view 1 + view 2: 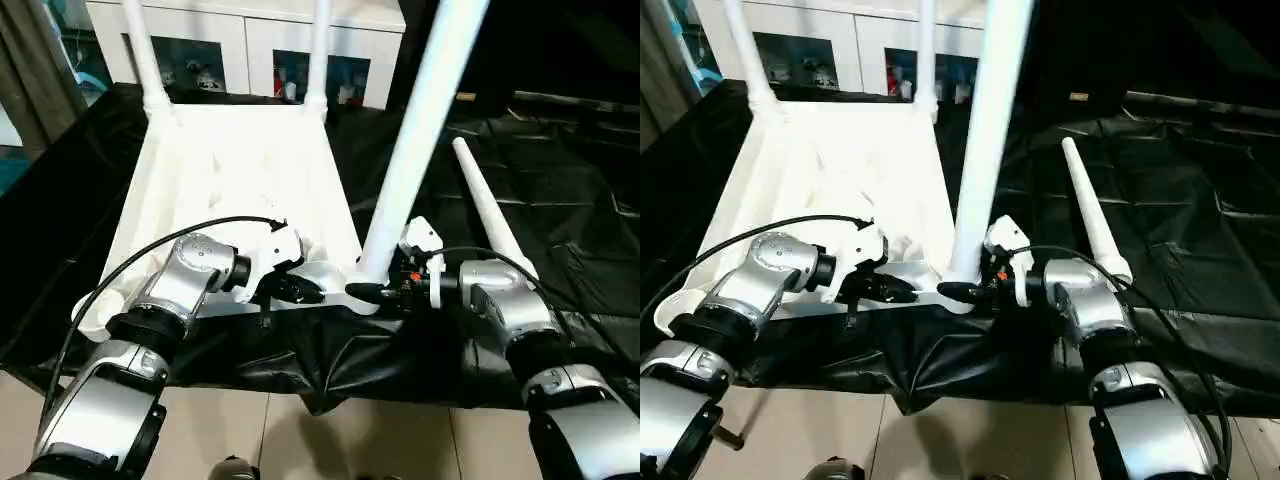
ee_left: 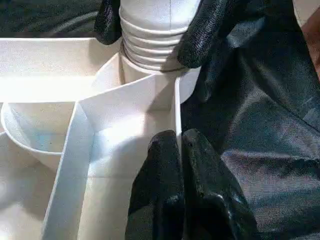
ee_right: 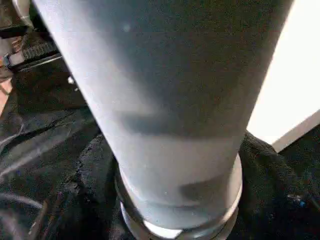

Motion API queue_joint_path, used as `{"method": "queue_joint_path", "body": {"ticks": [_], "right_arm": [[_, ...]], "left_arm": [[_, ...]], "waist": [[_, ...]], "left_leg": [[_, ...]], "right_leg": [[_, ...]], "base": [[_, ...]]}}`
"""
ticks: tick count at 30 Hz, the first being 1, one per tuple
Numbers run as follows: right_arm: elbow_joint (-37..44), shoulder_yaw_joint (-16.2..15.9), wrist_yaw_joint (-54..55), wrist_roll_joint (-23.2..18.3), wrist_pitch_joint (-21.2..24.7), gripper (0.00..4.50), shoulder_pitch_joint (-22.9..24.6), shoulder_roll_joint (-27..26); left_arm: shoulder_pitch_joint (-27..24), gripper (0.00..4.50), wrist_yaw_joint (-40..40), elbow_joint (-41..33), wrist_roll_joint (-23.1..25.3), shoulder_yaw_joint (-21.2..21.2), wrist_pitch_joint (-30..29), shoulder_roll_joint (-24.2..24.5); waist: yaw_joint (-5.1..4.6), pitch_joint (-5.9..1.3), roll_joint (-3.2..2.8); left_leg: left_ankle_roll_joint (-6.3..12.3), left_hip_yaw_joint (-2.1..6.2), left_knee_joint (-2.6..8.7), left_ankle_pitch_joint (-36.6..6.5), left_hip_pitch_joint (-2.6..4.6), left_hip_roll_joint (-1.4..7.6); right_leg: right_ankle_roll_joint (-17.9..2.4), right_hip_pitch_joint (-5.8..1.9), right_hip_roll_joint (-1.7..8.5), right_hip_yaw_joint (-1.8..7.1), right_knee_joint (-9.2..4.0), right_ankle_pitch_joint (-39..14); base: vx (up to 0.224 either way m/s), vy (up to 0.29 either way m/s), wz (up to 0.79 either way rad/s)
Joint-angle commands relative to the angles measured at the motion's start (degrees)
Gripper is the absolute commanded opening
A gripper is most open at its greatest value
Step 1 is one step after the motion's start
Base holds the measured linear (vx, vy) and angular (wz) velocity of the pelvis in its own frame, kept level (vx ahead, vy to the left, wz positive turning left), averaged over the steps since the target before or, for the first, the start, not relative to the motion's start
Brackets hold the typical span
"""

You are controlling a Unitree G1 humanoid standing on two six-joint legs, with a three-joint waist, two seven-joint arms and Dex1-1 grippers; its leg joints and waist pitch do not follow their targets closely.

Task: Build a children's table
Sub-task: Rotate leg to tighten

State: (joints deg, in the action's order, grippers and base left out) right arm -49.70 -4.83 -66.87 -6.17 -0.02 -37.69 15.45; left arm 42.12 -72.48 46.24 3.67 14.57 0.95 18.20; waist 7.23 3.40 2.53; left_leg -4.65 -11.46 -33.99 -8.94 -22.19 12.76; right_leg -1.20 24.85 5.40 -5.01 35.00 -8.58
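one upturned white tabletop (image 1: 215, 190), three legs standing in its sockets (image 1: 425, 110), one loose leg (image 1: 490, 215) lying beside it, two grippers (image 1: 290, 290)

Black sheet (image 1: 560, 190) underneath, white glass-door cabinet (image 1: 250, 40) behind.

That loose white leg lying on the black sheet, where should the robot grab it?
Probably around the middle of the loose leg, coming down from above with the right hand, which is nearer. It lies flat on the black sheet, and the tube tapers, so mid-length gives a slim, balanced hold.
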Motion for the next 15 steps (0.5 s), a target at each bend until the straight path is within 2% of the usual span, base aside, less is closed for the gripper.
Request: {"method": "queue_joint_path", "body": {"ticks": [1,2,4,8,9,10,13,15], "right_arm": [[-2.6,1.0,6.9,0.8,-0.2,2.76,1.1,-1.6],[-4.8,2.8,14.1,1.0,-0.6,2.76,0.9,-2.9],[-6.9,5.0,22.4,0.8,-0.3,2.76,0.8,-4.5],[-9.6,8.9,36.5,-1.3,0.9,2.75,0.1,-8.5],[-9.6,8.9,36.5,-1.3,0.9,2.75,0.1,-8.5],[-11.1,10.5,42.4,-2.0,1.3,2.75,-0.6,-10.3],[-13.5,12.8,48.9,-3.1,1.6,2.75,-2.2,-13.4],[-14.3,13.2,50.7,-3.3,1.6,2.75,-2.9,-14.6]], "left_arm": [[0.8,0.00,5.0,-0.2,-1.7,-1.5,-1.0,-3.1],[1.7,0.00,9.2,1.3,-1.5,-2.5,-2.1,-4.5],[2.8,0.00,13.9,3.1,-1.4,-3.7,-3.3,-6.2],[5.1,0.00,23.8,6.7,0.1,-4.6,-4.9,-9.7],[5.1,0.00,23.8,6.7,0.1,-4.6,-4.9,-9.7],[6.1,0.00,27.9,8.0,0.3,-5.2,-6.0,-11.3],[7.8,0.00,34.1,10.0,0.6,-5.9,-6.7,-13.9],[8.3,0.00,35.5,10.7,0.8,-5.9,-6.7,-14.9]], "waist": [[-0.19,-4.43,-0.01],[-0.72,-4.17,-0.02],[-1.17,-4.13,0.15],[-1.71,-4.07,-0.05],[-1.87,-3.98,-0.01],[-1.93,-3.99,-0.19],[-2.24,-3.94,-0.12],[-2.32,-3.96,-0.18]], "left_leg": [[1.74,0.37,3.88,-14.4,1.30,1.05],[0.56,0.57,4.16,-16.0,1.44,0.88],[-0.35,0.70,4.11,-17.2,1.62,0.68],[-0.11,0.82,4.14,-19.2,1.79,0.51],[-0.11,0.76,4.15,-19.4,1.79,0.47],[-0.19,0.86,4.14,-20.1,1.94,0.44],[-0.39,0.93,4.13,-21.0,2.01,0.34],[-0.13,1.05,4.23,-22.0,2.17,0.37]], "right_leg": [[-11.8,-3.51,3.07,2.56,-3.77,-14.0],[-11.0,-3.31,3.18,2.53,-4.22,-17.5],[-9.7,-3.20,3.30,2.54,-4.72,-21.6],[-7.8,-2.96,3.13,2.34,-5.53,-25.5],[-7.6,-2.81,3.06,2.36,-5.69,-26.0],[-7.3,-2.80,3.12,2.26,-5.86,-27.1],[-6.8,-2.63,2.95,2.06,-6.12,-28.4],[-6.2,-2.54,3.00,1.91,-6.40,-29.0]], "base": [[0.000,0.000,0.00],[0.000,0.000,0.00],[0.000,0.000,0.00],[0.000,0.000,0.00],[0.000,0.000,0.00],[0.000,0.000,0.00],[0.000,0.000,0.00],[0.000,0.000,0.00]]}}
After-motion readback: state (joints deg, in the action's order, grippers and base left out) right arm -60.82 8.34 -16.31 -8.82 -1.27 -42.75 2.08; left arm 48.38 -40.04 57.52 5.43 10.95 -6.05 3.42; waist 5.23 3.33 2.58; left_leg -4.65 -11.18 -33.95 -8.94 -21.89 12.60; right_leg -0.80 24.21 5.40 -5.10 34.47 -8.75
